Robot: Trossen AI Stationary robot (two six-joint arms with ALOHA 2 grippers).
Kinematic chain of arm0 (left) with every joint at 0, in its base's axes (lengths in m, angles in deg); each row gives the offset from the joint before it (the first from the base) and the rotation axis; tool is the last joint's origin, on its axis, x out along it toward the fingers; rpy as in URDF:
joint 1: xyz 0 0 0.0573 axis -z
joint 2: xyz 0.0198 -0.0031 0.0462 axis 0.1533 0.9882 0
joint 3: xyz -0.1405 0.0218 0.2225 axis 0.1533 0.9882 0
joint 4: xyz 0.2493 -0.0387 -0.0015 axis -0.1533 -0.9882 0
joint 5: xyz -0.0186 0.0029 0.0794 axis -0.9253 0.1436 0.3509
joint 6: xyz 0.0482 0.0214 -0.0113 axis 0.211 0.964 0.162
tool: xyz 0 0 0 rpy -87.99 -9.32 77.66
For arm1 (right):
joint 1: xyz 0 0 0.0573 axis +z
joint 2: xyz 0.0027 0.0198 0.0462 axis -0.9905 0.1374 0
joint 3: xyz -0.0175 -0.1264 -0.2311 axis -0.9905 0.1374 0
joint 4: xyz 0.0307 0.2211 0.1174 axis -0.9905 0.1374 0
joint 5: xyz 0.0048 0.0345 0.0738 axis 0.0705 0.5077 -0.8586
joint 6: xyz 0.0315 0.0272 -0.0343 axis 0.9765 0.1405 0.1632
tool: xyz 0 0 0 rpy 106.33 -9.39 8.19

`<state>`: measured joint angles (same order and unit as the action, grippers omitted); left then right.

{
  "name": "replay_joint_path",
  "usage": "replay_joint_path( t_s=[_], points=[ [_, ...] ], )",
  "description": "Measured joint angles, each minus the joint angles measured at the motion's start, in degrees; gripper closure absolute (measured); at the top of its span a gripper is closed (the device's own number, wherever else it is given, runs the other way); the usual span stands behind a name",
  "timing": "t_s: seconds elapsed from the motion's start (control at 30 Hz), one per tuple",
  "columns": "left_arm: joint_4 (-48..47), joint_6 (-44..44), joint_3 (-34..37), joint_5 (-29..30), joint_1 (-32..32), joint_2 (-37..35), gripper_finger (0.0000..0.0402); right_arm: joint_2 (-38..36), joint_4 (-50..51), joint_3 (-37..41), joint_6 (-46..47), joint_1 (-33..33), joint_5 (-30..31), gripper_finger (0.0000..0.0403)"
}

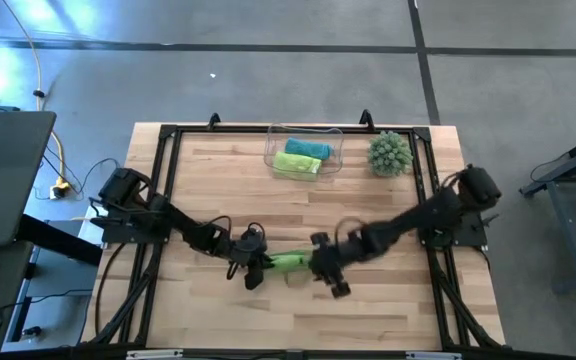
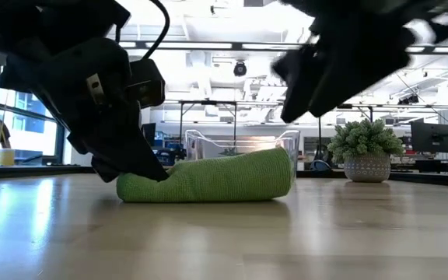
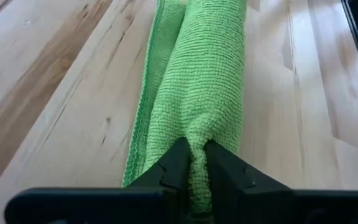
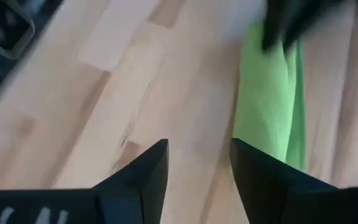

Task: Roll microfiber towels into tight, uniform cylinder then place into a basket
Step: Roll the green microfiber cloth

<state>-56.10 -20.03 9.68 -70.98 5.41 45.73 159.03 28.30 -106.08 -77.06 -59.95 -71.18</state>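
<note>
A lime green rolled towel (image 1: 286,262) lies on the front middle part of the wooden table (image 1: 218,320), between the two grippers. In the low view it is a rather even cylinder (image 2: 216,177) lying on its side.

The left gripper (image 3: 194,163) is clenched on the left end of this roll: in the left wrist view its two dark fingers (image 3: 174,167) pinch the bunched cloth, and the rest of the roll (image 3: 204,81) stretches away from them. In the low view this gripper (image 2: 142,167) stands low on the table at the left end of the roll.

The right gripper (image 4: 197,163) is released. Its fingers stand apart with only bare wood between them, and the green towel (image 4: 269,106) lies just beside one finger (image 4: 263,171); whether it touches, I cannot tell. In the low view it (image 2: 309,89) hangs above the right end of the roll, not touching it.

At the back edge of the table stands the clear basket (image 1: 273,150). Inside it are two more rolled towels, a teal blue one (image 1: 308,149) and a lime green one (image 1: 296,165), side by side. To the right of the basket stands a spiky green plant ball (image 1: 389,153).
</note>
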Motion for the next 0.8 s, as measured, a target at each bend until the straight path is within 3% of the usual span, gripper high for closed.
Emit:
replay_joint_path(
  t_s=[0.1,0.17,0.8],
  points=[
    [0.0,0.2,0.0,0.0,-0.4,0.0,0.0354,1.6,-2.1,0.0,-7.6,4.7,12.1,0.0238],
    [0.4,1.2,0.1,0.0,-0.4,0.1,0.0351,2.8,-3.5,0.0,-9.1,5.8,15.7,0.0238],
    [2.9,1.6,0.1,-1.3,-0.3,0.2,0.0348,11.8,-6.7,-0.2,-7.7,1.3,21.9,0.0238]
  ],
)
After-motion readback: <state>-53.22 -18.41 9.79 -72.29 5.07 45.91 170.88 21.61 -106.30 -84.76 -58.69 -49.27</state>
